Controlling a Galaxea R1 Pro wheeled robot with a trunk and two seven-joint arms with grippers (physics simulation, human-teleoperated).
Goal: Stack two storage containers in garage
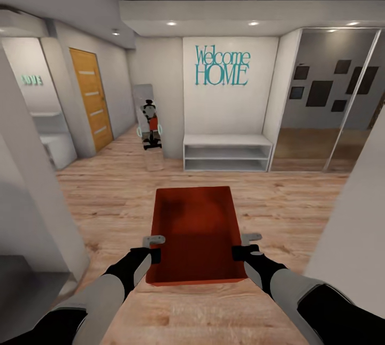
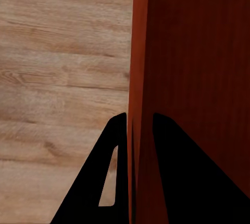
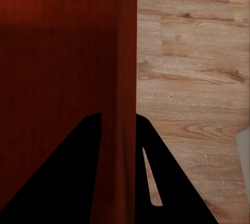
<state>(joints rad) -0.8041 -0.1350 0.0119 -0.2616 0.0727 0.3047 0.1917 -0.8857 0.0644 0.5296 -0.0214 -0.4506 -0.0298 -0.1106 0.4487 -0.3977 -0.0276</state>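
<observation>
The storage container (image 1: 195, 232), an orange-red open bin, is hanging in the air in front of the robot, above the light wood plank floor (image 1: 107, 195), carried between both arms with its open top facing up and its inside holding nothing. The left pincer (image 1: 154, 248) is gripping the container's left wall near the corner closest to the robot; in the left wrist view the two dark fingers (image 2: 94, 193) are sitting one on each side of that thin wall (image 2: 136, 78), pressed against it. The right pincer (image 1: 241, 247) is gripping the right wall in the same way, and in the right wrist view its fingers (image 3: 161, 182) are straddling the wall (image 3: 127, 67), clamped on it.

Beyond the container, a low white bench with an open shelf (image 1: 227, 152) is standing against the far wall, under teal lettering reading "Welcome HOME" (image 1: 222, 66). To the right of the bench a mirrored sliding door (image 1: 326, 99) is reflecting dark picture frames. To the left of the bench a standing mirror (image 1: 148, 125) is showing the robot's own reflection, and further left an orange wooden door (image 1: 92, 99) is standing shut.
</observation>
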